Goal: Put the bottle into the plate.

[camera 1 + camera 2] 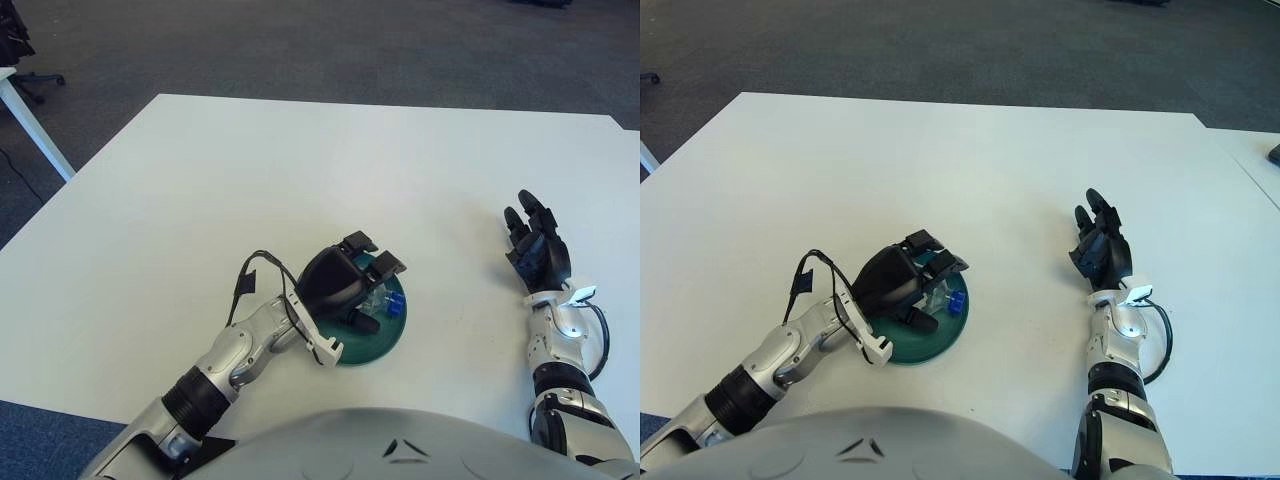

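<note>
— Counted what on the white table [300, 170]?

— One green plate [395, 335], one clear bottle [943, 297] with a blue cap [956, 303], two robot hands. Nothing else on the tabletop worth naming.

— Found the bottle where?

— Inside the plate, lying on its side, blue cap pointing toward the plate's right rim. Mostly hidden under the left hand [345, 282].

— Left hand, then — how wide?

— Hovered over the plate's left half, palm down. Upper fingers [940, 262] stretched forward above the bottle and lifted apart from it; thumb [367, 322] low, down beside the bottle on the near side. Looked loosened rather than clamped — a gap visible between the upper fingers and the plastic in the right eye view. Could not tell for certain whether the thumb touched the bottle.

— And the other one?

— Right hand [538, 250] seen well to the right of the plate, fingers extended and slightly fanned, pointing away from the body, holding nothing. Could not tell whether touching the table.
</note>
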